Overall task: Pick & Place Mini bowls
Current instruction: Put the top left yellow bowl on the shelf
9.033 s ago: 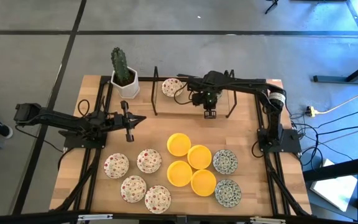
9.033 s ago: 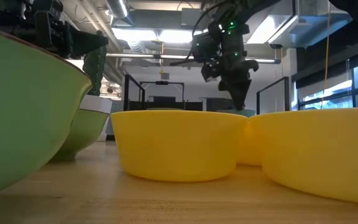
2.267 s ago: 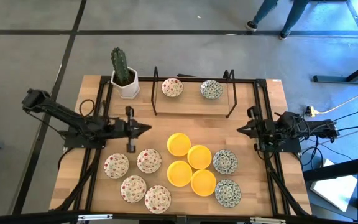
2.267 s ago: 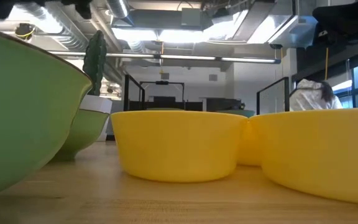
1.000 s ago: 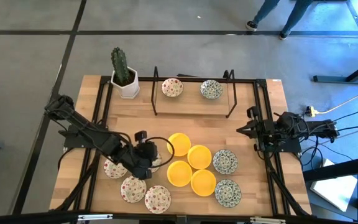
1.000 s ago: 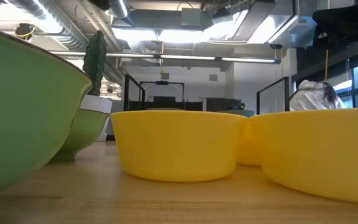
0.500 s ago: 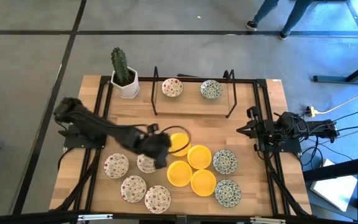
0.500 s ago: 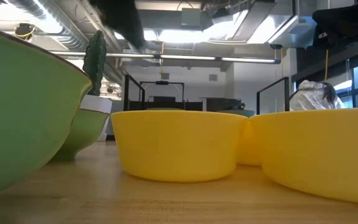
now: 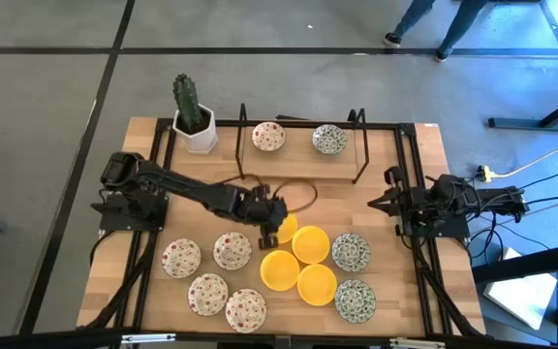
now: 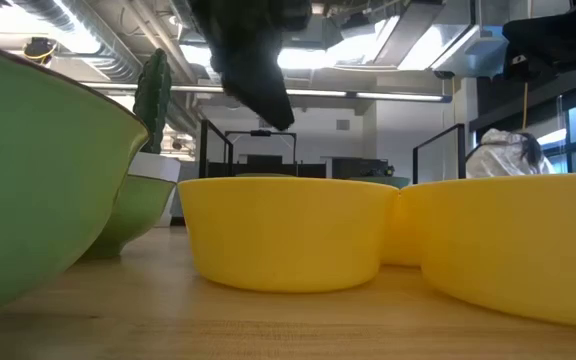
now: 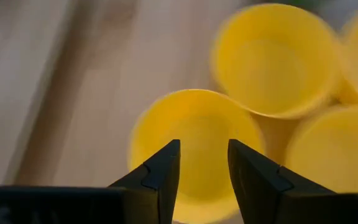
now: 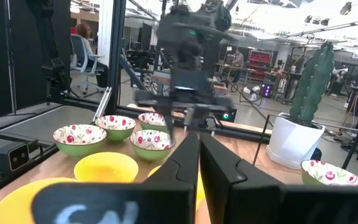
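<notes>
Dark arms (image 9: 187, 192) — seemingly black cables

We noted a grey concrete floor (image 9: 46, 87) marked with dark lines around the wooden table (image 9: 371, 199), with a person's legs (image 9: 424, 19) at the far edge and cables (image 9: 536, 184) trailing beside the table. Across the room we recorded exposed ceiling ducts (image 10: 158, 30), fluorescent lights (image 10: 218, 55), glass partitions (image 10: 438, 150) and an office chair (image 12: 82, 53).

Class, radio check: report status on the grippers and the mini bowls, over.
Left gripper open, above yellow bowl. Right gripper parked at the table's right edge, shut, empty. Two patterned bowls on rack. Nothing blocking.
</notes>
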{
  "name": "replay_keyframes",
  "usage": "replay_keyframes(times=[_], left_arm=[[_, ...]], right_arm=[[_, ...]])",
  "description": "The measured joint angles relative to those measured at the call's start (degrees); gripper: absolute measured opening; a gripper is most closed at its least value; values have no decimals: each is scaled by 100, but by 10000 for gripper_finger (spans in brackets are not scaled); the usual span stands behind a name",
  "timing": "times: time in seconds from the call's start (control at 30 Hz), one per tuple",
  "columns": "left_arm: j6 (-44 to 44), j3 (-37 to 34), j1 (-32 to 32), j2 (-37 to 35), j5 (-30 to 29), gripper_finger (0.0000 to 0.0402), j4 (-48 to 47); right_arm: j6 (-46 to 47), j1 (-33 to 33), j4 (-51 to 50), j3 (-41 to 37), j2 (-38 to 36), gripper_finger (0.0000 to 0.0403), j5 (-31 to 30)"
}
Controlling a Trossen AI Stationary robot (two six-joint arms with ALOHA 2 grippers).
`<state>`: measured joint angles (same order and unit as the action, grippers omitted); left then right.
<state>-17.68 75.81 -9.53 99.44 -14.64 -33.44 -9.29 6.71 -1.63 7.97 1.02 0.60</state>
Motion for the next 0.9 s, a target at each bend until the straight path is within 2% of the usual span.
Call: replay_keyframes(times=[0.13, 0.2, 0.37, 0.6, 0.8, 0.9], left_arm=[[-199, 2, 282, 168, 532, 130, 18], [-169, 2, 337, 280, 585, 130, 14], [325, 0, 476, 484, 509, 130, -11], [1650, 0, 468, 568, 174, 130, -90], [1305, 2, 512, 561, 169, 130, -92], [909, 0, 603, 561, 381, 130, -183]], right_arm=[[10, -1, 0, 0, 0, 17, 0], [23, -1, 0, 0, 0, 17, 0], [23, 1, 0, 0, 0, 17, 0], [20, 1, -1, 0, 0, 17, -3], [20, 1, -44, 0, 0, 17, -2], [20, 1, -46, 0, 0, 17, -2]])
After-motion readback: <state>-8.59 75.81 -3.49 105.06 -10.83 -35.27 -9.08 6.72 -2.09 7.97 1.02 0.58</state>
